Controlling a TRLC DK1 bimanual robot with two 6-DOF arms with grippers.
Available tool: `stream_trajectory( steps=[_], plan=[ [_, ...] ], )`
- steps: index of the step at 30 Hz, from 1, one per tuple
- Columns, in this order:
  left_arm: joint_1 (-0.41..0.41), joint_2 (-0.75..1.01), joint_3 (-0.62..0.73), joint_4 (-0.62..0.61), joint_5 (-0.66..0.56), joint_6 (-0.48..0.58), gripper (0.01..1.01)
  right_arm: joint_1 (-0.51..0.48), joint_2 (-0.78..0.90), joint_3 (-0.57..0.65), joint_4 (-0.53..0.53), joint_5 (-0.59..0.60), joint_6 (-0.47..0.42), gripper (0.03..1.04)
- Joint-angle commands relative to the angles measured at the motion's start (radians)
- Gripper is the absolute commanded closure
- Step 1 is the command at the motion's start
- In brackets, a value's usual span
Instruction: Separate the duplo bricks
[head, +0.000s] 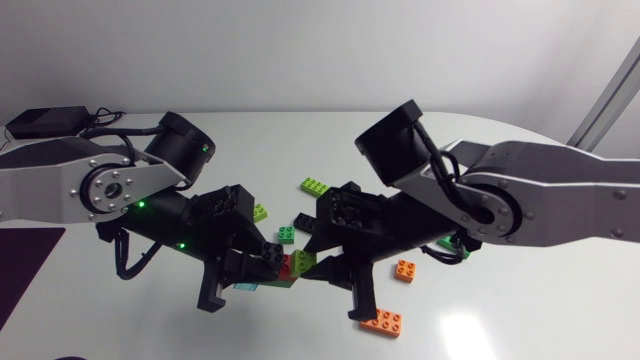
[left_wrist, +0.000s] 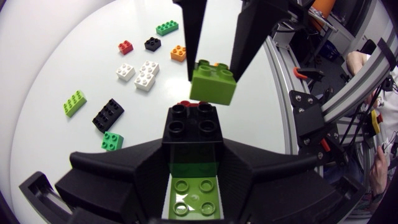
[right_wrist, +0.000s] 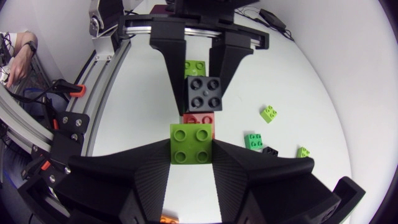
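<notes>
Left wrist view: left pincer's black brick beside right pincer's green brick.

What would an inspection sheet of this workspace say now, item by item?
surface: white table, glossy.
job's things: black brick, red brick and green brick in a line between the two tools; orange brick and white brick lie loose, among others.
clutter: black box at the table's far left edge.
grippers: left tool shut on the black brick; right tool shut on the green brick.
cables: black cable loops under the left arm.
surroundings: a person and a metal frame beside the table.
</notes>
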Motion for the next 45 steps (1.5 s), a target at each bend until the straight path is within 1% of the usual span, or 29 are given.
stream_trajectory(
  steps=[1,6,9,11,16,22,27,34,37,41,45],
  plan=[
    [0.022,-0.035,0.004,-0.01,-0.008,-0.006,0.716,-0.037,0.007,0.032,-0.016,-0.008,-0.006,0.78],
    [0.106,-0.101,0.021,-0.011,-0.046,0.007,0.715,-0.121,0.093,0.129,-0.026,-0.011,-0.009,0.78],
    [0.151,-0.15,0.027,-0.011,-0.064,0.004,0.713,-0.133,0.168,0.193,-0.039,-0.011,-0.004,0.78],
    [0.166,-0.17,0.026,-0.007,-0.073,-0.009,0.711,-0.132,0.216,0.233,-0.041,-0.001,0.011,0.78],
    [0.201,-0.189,-0.008,0.053,-0.106,-0.052,0.71,-0.101,0.357,0.356,-0.064,0.045,0.036,0.78],
    [0.206,-0.219,-0.034,0.101,-0.129,-0.102,0.71,-0.038,0.522,0.514,-0.095,0.116,0.067,0.78],
    [0.211,-0.229,-0.033,0.104,-0.136,-0.115,0.71,0.0,0.631,0.632,-0.119,0.16,0.099,0.78],
    [0.249,-0.246,-0.016,0.104,-0.141,-0.124,0.708,0.025,0.769,0.778,-0.162,0.22,0.119,0.78],
    [0.289,-0.249,-0.004,0.112,-0.143,-0.122,0.708,0.034,0.821,0.833,-0.19,0.231,0.119,0.78],
    [0.369,-0.252,0.018,0.119,-0.143,-0.115,0.708,0.046,0.884,0.913,-0.239,0.248,0.119,0.78],
    [0.442,-0.261,0.015,0.132,-0.141,-0.096,0.708,0.06,0.924,0.968,-0.268,0.271,0.12,0.78]
  ],
)
